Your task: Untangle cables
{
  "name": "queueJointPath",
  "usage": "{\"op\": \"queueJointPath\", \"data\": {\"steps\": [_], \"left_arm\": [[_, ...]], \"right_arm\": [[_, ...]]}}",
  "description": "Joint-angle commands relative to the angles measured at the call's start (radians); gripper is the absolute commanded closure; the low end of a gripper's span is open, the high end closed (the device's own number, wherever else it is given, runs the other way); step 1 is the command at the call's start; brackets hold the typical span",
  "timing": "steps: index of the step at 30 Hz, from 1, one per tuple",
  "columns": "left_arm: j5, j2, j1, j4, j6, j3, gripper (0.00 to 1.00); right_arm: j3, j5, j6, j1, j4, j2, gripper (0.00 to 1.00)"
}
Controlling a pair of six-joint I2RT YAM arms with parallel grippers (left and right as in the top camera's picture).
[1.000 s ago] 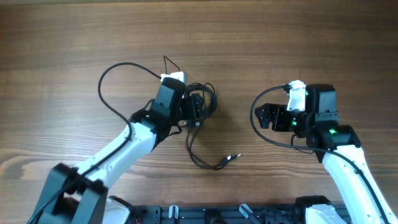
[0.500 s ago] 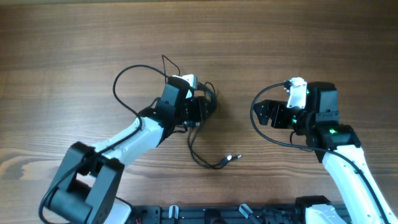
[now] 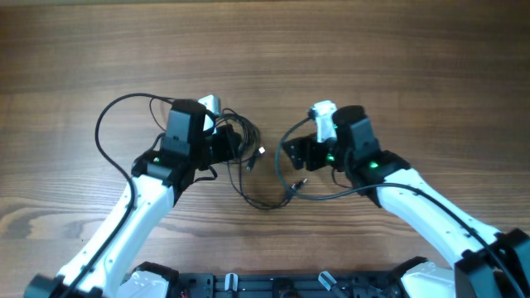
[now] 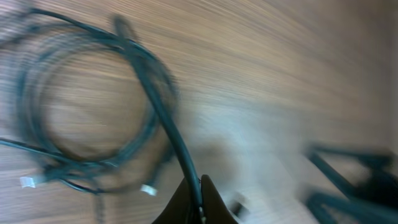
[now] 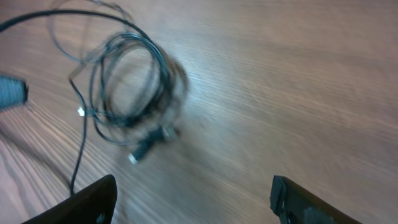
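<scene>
Cables (image 3: 238,139) are bunched in a loose coil mid-table (image 3: 414,66), right at my left gripper (image 3: 222,146). One trailing strand (image 3: 263,204) loops toward the near edge and ends in a small plug (image 3: 298,184) just below my right gripper (image 3: 290,154). In the left wrist view the left gripper (image 4: 198,198) is pinched fully closed on a single strand, which runs up from the tips into the coil (image 4: 87,106). The view is blurry, but the cord clearly enters the tips. In the right wrist view the right gripper (image 5: 193,190) is spread wide with nothing between its fingers (image 5: 93,199), and the coil (image 5: 130,87) lies well ahead of it. Handling guess: very light, limp, thin cord with no stiffness, so pulling one strand will likely drag the whole bunch unless something anchors it. The jacket is smooth, so it may slip through a weak pinch. The plugs are the only hard bits and could snag on loops. Best hold for the right: the free strand just behind that plug, one cord only and not the bundle, then draw it away from the left's anchor.
</scene>
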State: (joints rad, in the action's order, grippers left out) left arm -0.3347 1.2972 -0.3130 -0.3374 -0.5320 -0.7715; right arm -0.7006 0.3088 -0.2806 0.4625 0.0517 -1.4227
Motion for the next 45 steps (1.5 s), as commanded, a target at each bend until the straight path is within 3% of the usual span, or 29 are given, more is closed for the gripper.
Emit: {"op": "queueJointPath", "data": {"steps": [1,4,8,11,15,22,27,31,33,37,39,42,45], "left_arm": [[-0.304,-0.113,0.003,0.003,0.062,-0.001,0.96],[-0.382,-0.226,0.003,0.002,0.061,-0.001,0.96],[-0.397,-0.358,0.001,-0.013,0.061,-0.001,0.96],[-0.397,-0.411,0.001,-0.019,0.057,-0.001,0.96],[-0.397,-0.397,0.001,-0.019,0.058,-0.001,0.96],[-0.389,-0.388,0.001,-0.019,0.058,-0.001,0.96],[-0.371,-0.388,0.001,-0.02,0.058,-0.001,0.96],[-0.344,-0.388,0.001,-0.02,0.058,-0.001,0.96],[-0.325,-0.388,0.001,-0.019,0.058,-0.001,0.96],[-0.277,-0.389,0.004,0.0,0.058,-0.001,0.96],[-0.267,-0.397,0.004,0.023,0.058,-0.001,0.96],[-0.092,-0.413,0.004,-0.042,0.057,-0.001,0.96],[0.248,-0.396,0.004,-0.178,0.05,-0.001,0.96]], "right_arm": [[-0.02,-0.097,-0.108,0.061,-0.112,-0.069,0.19],[-0.02,-0.096,-0.216,0.068,-0.253,-0.138,0.22],[-0.02,-0.029,-0.219,0.068,-0.349,-0.192,0.3],[-0.02,0.09,-0.216,0.07,-0.362,-0.229,0.31],[-0.02,0.248,-0.217,0.102,-0.363,-0.272,0.32],[-0.019,0.206,-0.219,0.176,-0.36,-0.295,0.34],[-0.019,0.302,-0.217,0.176,-0.378,-0.295,0.36],[-0.019,0.29,-0.23,0.176,-0.422,-0.295,0.5],[-0.019,0.228,-0.257,0.176,-0.407,-0.295,0.77],[-0.019,0.047,-0.36,0.176,-0.307,-0.296,0.96],[-0.019,0.004,-0.377,0.176,-0.283,-0.296,0.96],[-0.019,0.02,-0.375,0.175,-0.283,-0.295,0.96],[-0.019,0.222,-0.229,0.155,-0.264,-0.267,0.96]]}}
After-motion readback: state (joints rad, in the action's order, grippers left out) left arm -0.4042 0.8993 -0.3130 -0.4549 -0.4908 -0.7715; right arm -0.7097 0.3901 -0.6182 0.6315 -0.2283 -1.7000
